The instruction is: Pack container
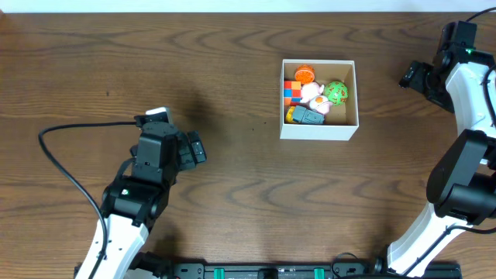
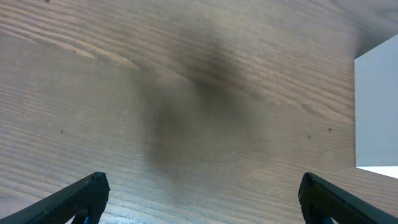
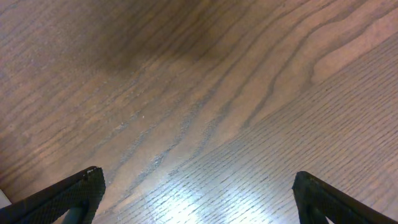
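Table (image 1: pixel 232 62): dark wood grain, running past the overhead view on both sides. Its far edge shows as a pale strip along the top. A black rail (image 1: pixel 271 271) lies along the near edge, between the two arm bases.

Container (image 1: pixel 318 131): sits upright, right of centre, towards the far side. Bare wood on all four sides of it. Inside are an orange ball (image 1: pixel 304 74), a green ball (image 1: pixel 336 92), a pink-white toy (image 1: pixel 314 96), a grey toy (image 1: pixel 307 115) and coloured blocks (image 1: pixel 291 91), packed close together.

Left gripper (image 1: pixel 195 149): left of centre, well apart from the container, with open table between them. It points towards the container's side. In the left wrist view the gripper (image 2: pixel 203 186) has its fingers spread wide with only wood between them. The container's white wall (image 2: pixel 377 112) shows at the right edge of that view.

Right gripper (image 1: pixel 411 75): near the far right edge, beside the container's right wall but not touching it, with a strip of bare wood between. In the right wrist view the gripper (image 3: pixel 198 180) has its fingers spread wide over bare wood, holding nothing.

A black cable (image 1: pixel 54 147) loops across the table left of the left arm.
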